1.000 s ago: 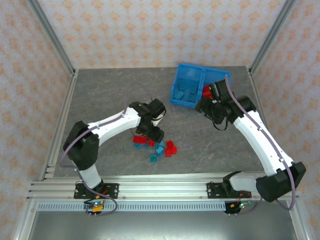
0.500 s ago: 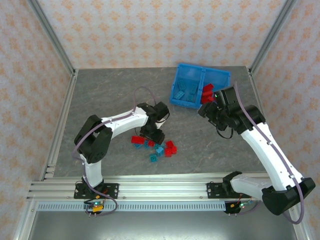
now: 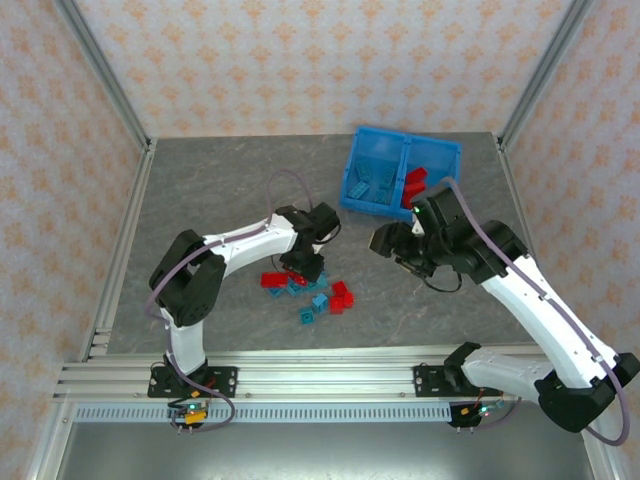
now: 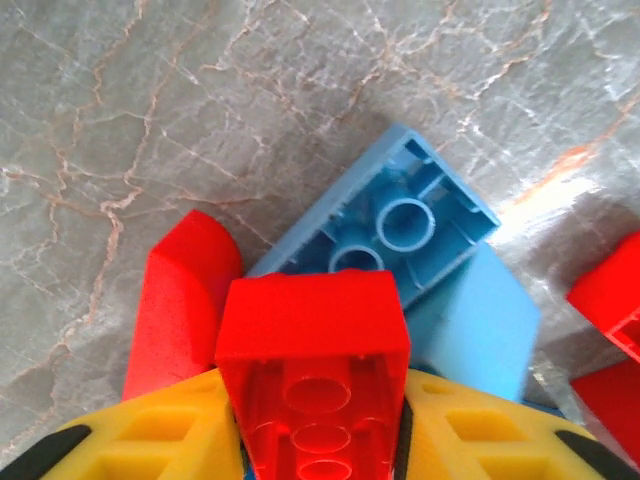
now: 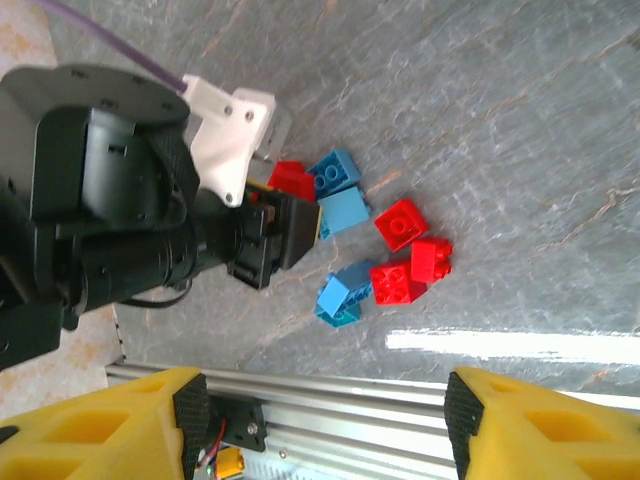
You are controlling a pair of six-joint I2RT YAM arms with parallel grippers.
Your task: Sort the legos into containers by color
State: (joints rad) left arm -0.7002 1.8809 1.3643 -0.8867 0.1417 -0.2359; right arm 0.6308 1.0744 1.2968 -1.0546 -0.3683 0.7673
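Note:
Loose legos lie in a small pile (image 3: 310, 290) mid-table, red and teal-blue mixed. My left gripper (image 3: 304, 268) is down in that pile, shut on a red brick (image 4: 312, 360) held hollow side toward the camera between the yellow fingers (image 4: 150, 440). Just beyond it lie an overturned teal-blue brick (image 4: 400, 215) and another red brick (image 4: 180, 300). My right gripper (image 3: 384, 241) hangs open between bin and pile, its fingers (image 5: 110, 425) wide apart with nothing between them. The blue bin (image 3: 372, 148) holds teal-blue bricks (image 3: 363, 186) in its left compartment and red ones (image 3: 414, 184) in its right.
In the right wrist view the left arm's black and white wrist (image 5: 150, 210) stands over the pile, with red bricks (image 5: 410, 262) and blue bricks (image 5: 337, 295) beside it. The aluminium rail (image 3: 330, 380) runs along the near table edge.
My right arm has swung away from the bin, leftward and nearer, toward the pile. My left gripper has shifted slightly within the pile.

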